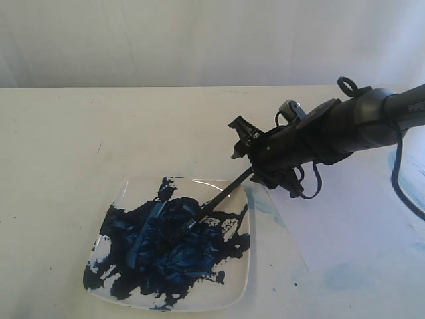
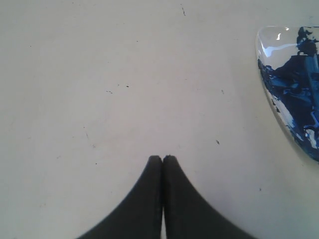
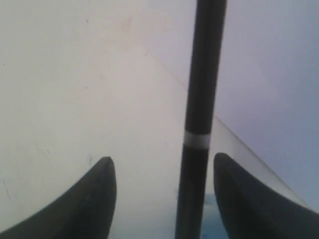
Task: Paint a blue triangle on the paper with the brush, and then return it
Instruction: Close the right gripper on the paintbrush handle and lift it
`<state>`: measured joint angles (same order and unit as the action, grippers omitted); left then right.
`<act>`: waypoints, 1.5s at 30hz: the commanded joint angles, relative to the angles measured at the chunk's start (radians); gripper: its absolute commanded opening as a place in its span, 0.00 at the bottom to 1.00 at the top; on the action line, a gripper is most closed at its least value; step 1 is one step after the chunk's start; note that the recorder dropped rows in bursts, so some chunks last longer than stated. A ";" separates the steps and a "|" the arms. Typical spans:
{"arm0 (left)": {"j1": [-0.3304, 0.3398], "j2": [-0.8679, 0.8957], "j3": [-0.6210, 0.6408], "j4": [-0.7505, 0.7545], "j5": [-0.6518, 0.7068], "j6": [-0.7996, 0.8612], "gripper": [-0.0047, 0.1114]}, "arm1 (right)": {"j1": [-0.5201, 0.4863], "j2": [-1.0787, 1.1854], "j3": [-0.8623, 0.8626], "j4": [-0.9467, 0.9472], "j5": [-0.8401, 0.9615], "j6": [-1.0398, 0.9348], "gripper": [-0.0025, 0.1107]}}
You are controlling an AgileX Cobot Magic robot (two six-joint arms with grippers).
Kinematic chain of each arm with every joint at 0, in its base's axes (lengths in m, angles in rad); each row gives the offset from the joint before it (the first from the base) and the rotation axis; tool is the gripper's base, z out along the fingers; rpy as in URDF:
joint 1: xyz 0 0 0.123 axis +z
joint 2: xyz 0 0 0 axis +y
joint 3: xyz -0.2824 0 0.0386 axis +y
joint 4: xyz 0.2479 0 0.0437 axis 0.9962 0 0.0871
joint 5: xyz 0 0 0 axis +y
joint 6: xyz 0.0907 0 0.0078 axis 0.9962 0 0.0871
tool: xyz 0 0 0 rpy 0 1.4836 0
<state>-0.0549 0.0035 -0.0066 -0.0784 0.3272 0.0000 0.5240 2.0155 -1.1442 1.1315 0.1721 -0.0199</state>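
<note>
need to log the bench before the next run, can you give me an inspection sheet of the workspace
surface: white table, a few dark specks, pale blue smears near the paper
job's things: brush tip in the paint on the plate, handle running up to the right gripper; paper flat under the right arm; blue triangle not seen
clutter: glossy plate smeared with dark blue paint
grippers: right gripper open, brush handle between its fingers with a gap each side; left gripper shut over bare table
cables: black cable looping off the right arm
surroundings: plain pale wall
</note>
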 commanded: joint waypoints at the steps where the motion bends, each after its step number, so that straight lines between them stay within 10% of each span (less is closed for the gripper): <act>1: -0.007 -0.003 0.007 0.002 0.006 0.000 0.04 | 0.003 0.002 -0.008 0.004 -0.016 -0.002 0.45; 18: -0.007 -0.003 0.007 0.002 0.006 0.000 0.04 | 0.003 0.002 -0.008 0.046 -0.046 0.020 0.02; 31: -0.007 -0.003 0.007 0.002 0.006 0.000 0.04 | 0.003 -0.111 -0.008 0.039 -0.066 -0.065 0.02; 45: -0.007 -0.003 0.007 0.002 0.006 0.000 0.04 | 0.044 -0.384 0.002 0.032 -0.087 -0.638 0.02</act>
<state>-0.0549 0.0035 -0.0066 -0.0784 0.3272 0.0000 0.5396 1.6621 -1.1525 1.1703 0.1407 -0.5631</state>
